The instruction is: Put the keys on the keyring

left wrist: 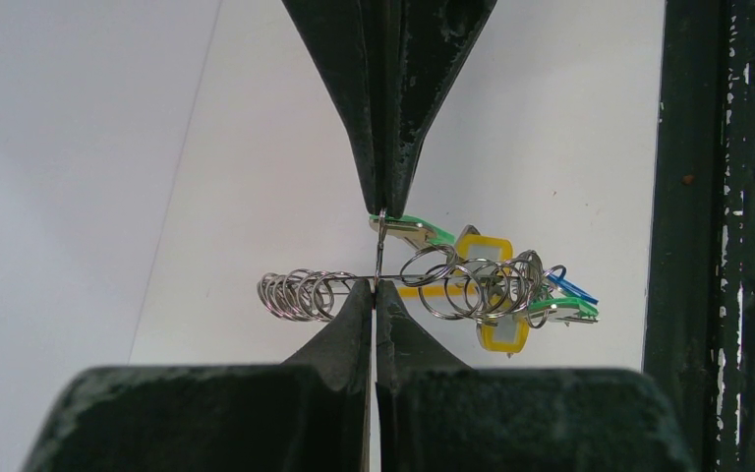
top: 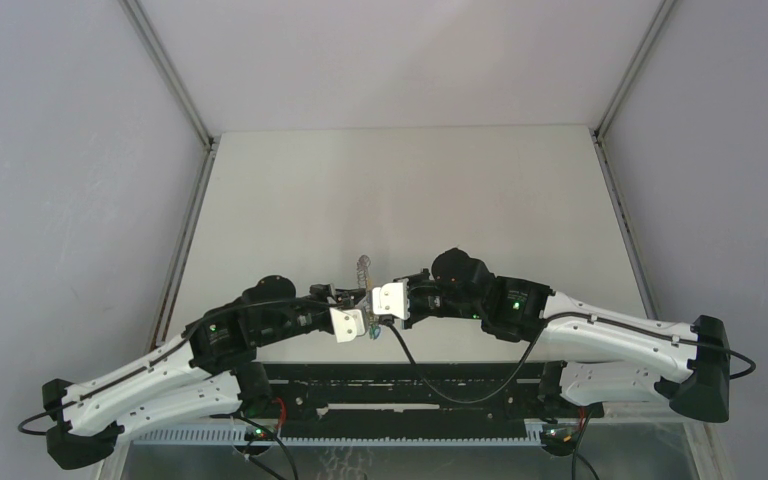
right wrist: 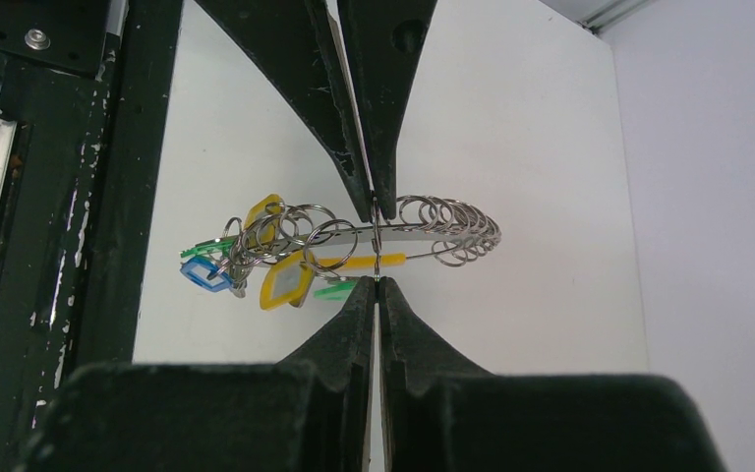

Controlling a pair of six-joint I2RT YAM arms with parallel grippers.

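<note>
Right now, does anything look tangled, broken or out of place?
Nothing broken. The keyring, pinched by both the left gripper and right gripper, has its rings and keys bunched in a tangle on one side; the black rail nearby shows chipped paint.

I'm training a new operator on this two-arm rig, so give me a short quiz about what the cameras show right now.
1. True or false: the left gripper stands open.
2. What holds the keyring? A) left gripper alone B) right gripper alone C) both grippers
3. Fill in: in the right wrist view, the keys hang toward the picture's ____ edge.
Key: 1 false; 2 C; 3 left.
</note>
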